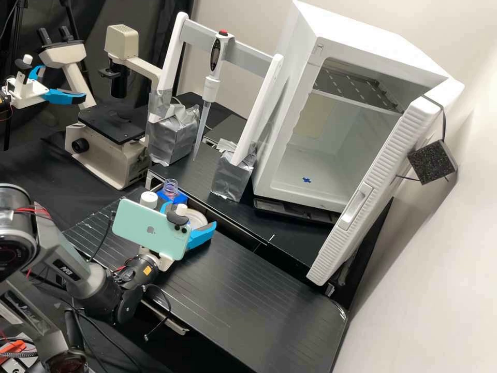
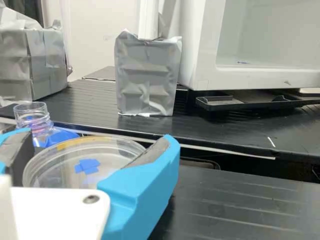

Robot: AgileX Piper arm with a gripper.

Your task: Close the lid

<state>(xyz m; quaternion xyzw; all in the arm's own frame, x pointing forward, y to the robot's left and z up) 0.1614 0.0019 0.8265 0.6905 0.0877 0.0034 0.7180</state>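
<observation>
High view, pincer [image 1: 192, 214]: we see its blue fingers [image 1: 202, 236] apart, with the clear round dish [image 1: 196, 218] between them.
Dish: we find it over the counter [image 1: 248, 300], near the raised black platform [image 1: 243, 212]; we cannot tell whether a lid sits on it.
Bottle [image 1: 171, 187]: we see its clear, open neck just beside the dish, in a blue holder [image 1: 180, 198].
Phone [image 1: 150, 228]: mint green, mounted on the arm.
Cabinet [image 1: 310, 181]: white, on the platform, its ribbed door [image 1: 357, 207] wide open.
Wrist view, pincer [image 2: 98, 135]: the fingers stand wide apart on either side of the dish; we cannot tell whether they touch it.
Blue tape [image 2: 88, 166]: a small cross we make out within the dish's outline.
Silver-wrapped block [image 2: 147, 75]: upright on the platform, at the foot of a white post [image 2: 148, 20].
</observation>
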